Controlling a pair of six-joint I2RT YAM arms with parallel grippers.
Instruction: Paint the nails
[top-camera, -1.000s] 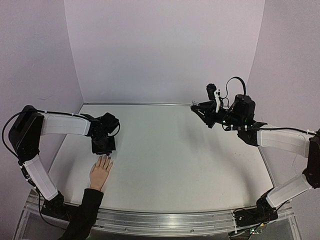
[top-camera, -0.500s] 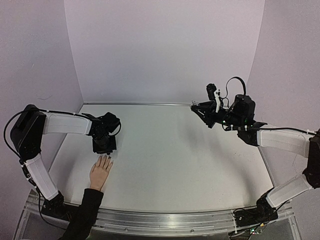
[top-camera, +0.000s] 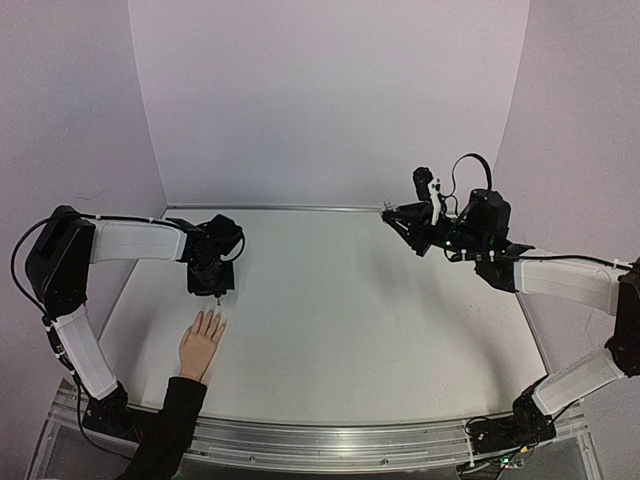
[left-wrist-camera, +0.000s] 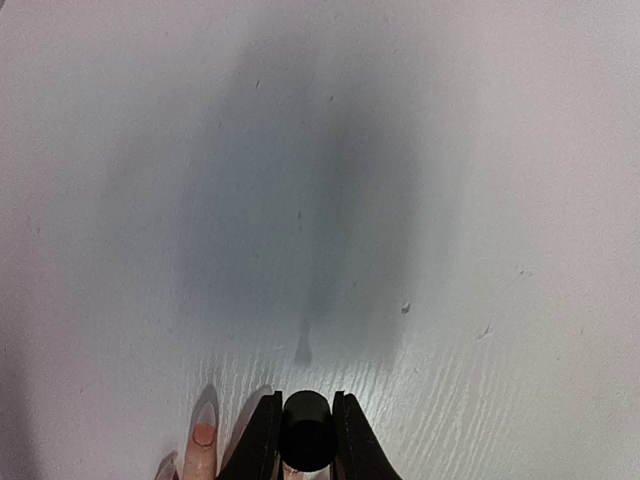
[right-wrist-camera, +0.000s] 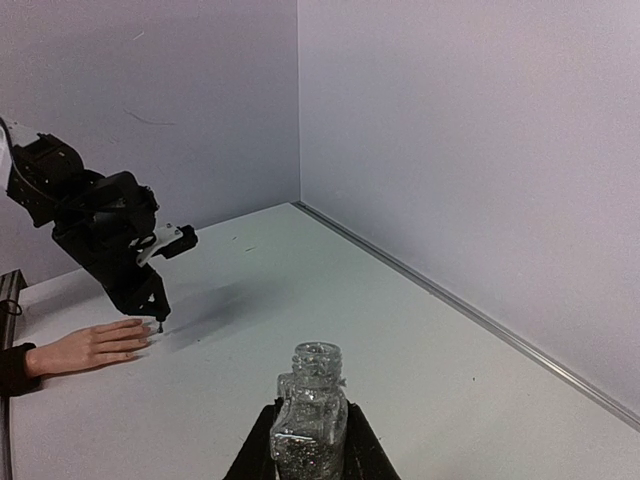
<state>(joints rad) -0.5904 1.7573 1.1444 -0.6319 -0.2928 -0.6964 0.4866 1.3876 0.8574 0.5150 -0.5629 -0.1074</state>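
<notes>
Your left hand (top-camera: 215, 288) has drawn back toward 12 o'clock since a second ago. Then it was over the fingertips of the mannequin (top-camera: 201, 345); now it sits just past them. It is closed tight on a black cap (left-wrist-camera: 306, 440). The nails (left-wrist-camera: 203, 434) lie at its 6 o'clock, near the desk's (top-camera: 350, 320) left edge. One pinkish nail shows at 9 o'clock of the cap. Your right hand (right-wrist-camera: 310, 442) has not moved and is clamped on an open glitter bottle (right-wrist-camera: 312, 400).
</notes>
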